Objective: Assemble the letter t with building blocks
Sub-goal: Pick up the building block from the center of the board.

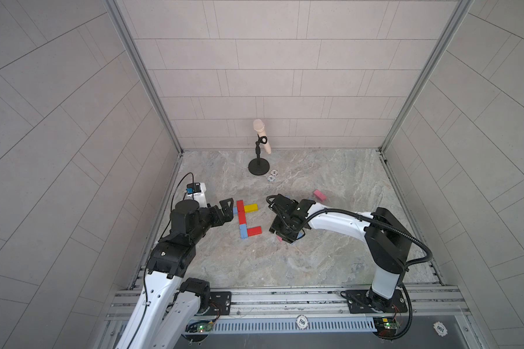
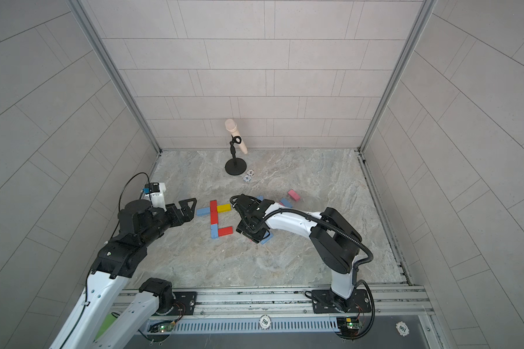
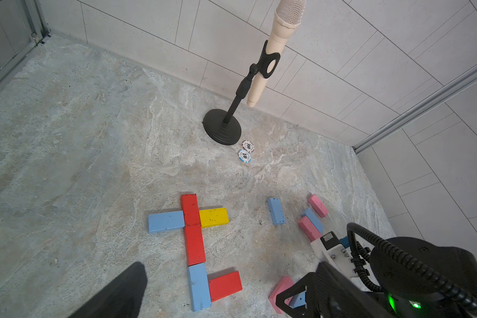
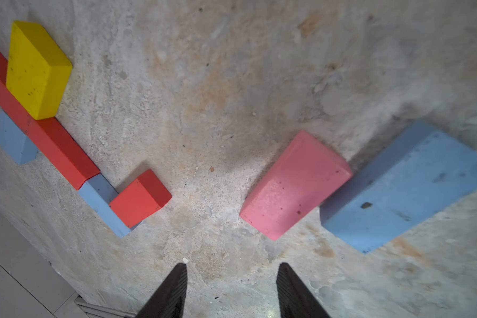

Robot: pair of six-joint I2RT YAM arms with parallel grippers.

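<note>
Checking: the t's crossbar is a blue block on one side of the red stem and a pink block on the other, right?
No. Opposite the blue block sits the yellow block, not a pink one; the left wrist view shows it touching the red stem.

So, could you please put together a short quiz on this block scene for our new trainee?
1. True or false: the yellow block touches the red stem.
2. What sits between the fingers of the right gripper? A) nothing B) a pink block C) a poker chip
3. How many blocks make up the joined figure, counting every colour?

Key: 1 true; 2 A; 3 six (three red, two light blue, one yellow).
</note>
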